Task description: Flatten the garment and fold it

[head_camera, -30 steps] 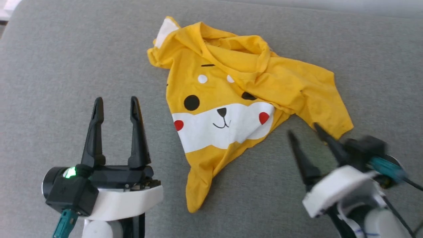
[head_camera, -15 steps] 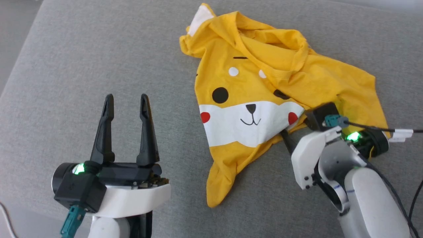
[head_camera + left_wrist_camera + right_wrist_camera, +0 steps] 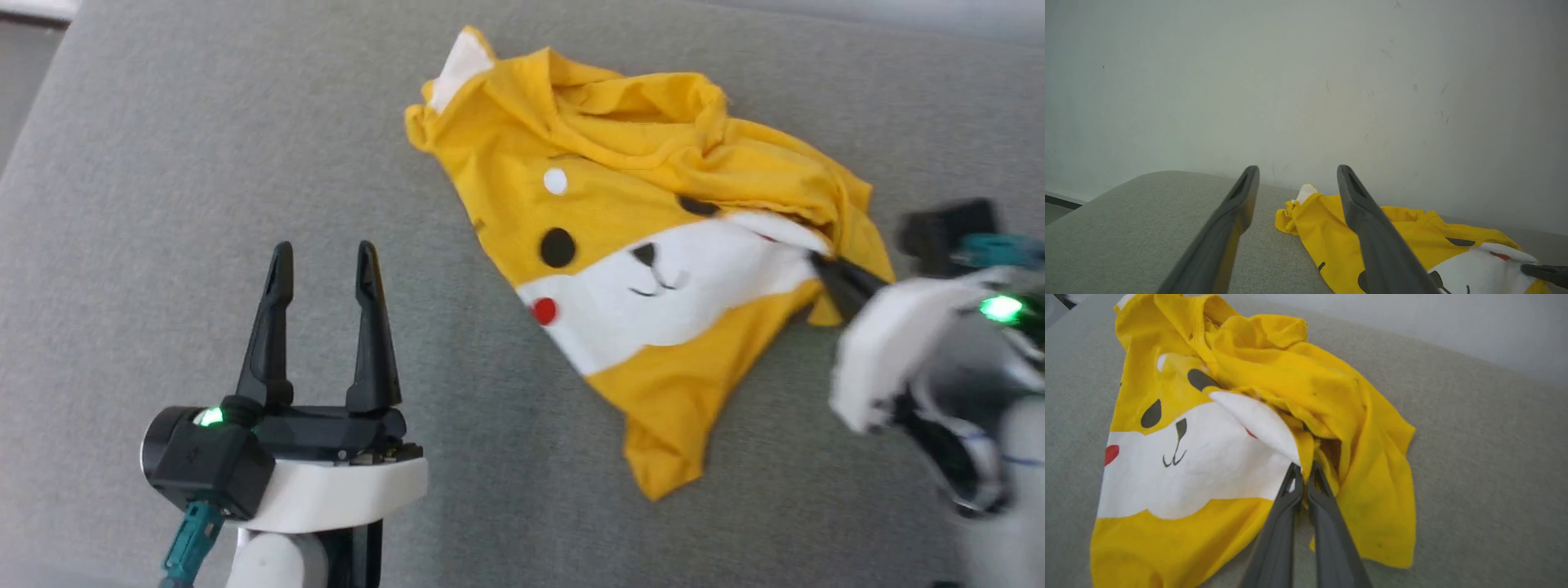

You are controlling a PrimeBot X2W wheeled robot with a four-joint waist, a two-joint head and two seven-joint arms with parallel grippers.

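Right gripper [image 3: 1303,469] has clamped garment [image 3: 620,220], stretched far-left to near-right; left gripper [image 3: 322,251] wide

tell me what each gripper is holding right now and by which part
The right gripper is shut on the yellow T-shirt, pinching a bunched fold where the white muzzle print meets the yellow cloth. The left gripper is open, holding nothing.

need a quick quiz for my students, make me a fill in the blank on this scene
The right gripper is ____ on a fold of the garment.
The left gripper hovers with jaws ____.
The printed face has a ____ muzzle.
The garment lies on a ____ cushion.
Missing: shut, open, white, grey.
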